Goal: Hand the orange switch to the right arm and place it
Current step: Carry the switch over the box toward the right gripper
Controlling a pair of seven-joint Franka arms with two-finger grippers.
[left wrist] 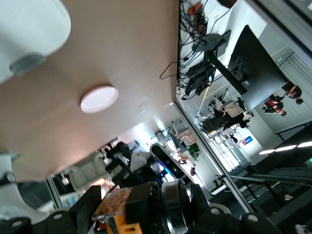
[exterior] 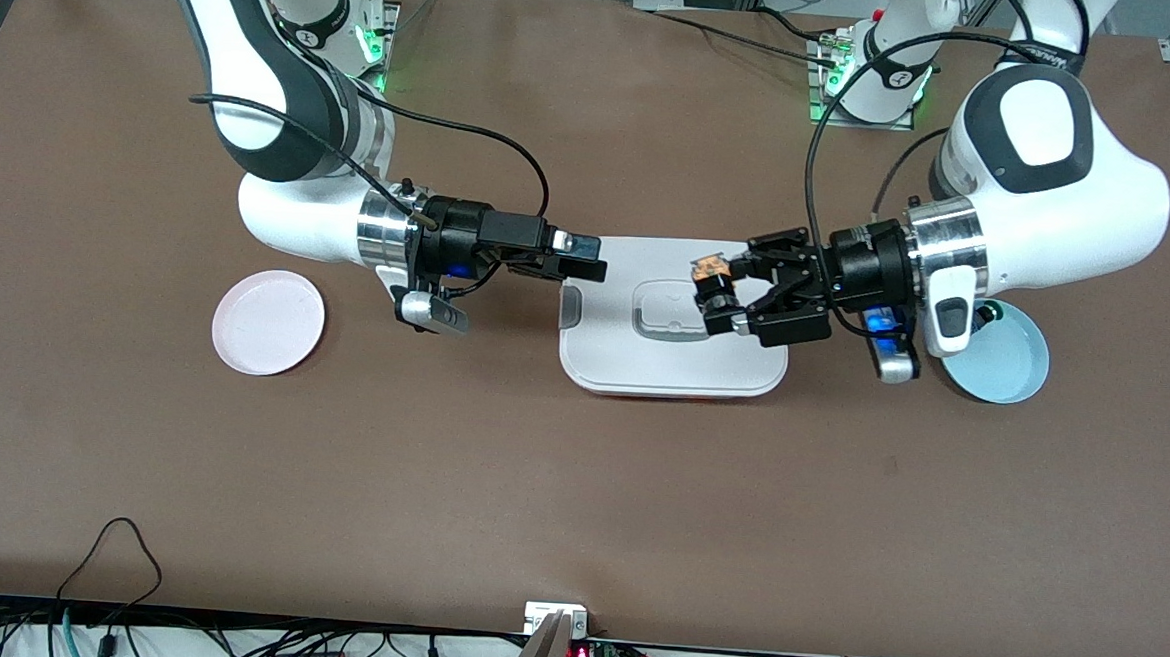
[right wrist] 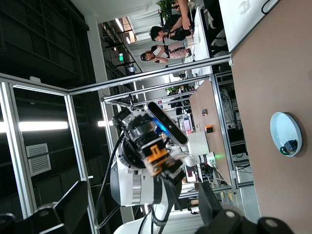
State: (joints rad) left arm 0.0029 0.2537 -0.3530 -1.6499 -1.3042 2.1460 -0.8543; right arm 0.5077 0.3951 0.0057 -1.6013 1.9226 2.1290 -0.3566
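Note:
The orange switch [exterior: 713, 272], black with an orange-yellow block, hangs over the white tray [exterior: 673, 371], and my left gripper [exterior: 723, 292] is shut on it. The left wrist view shows the switch [left wrist: 127, 210] close up, pinched between the fingers. My right gripper [exterior: 589, 257] stands open and holds nothing, level with the switch, over the tray's edge at the right arm's end. A gap separates it from the switch. In the right wrist view the switch [right wrist: 157, 159] shows ahead in the left gripper, past my right gripper [right wrist: 141, 207].
A pink plate [exterior: 268, 322] lies toward the right arm's end of the table. A pale blue bowl [exterior: 1003, 368] sits under the left arm's wrist, with a small green-capped thing [exterior: 991, 312] in it.

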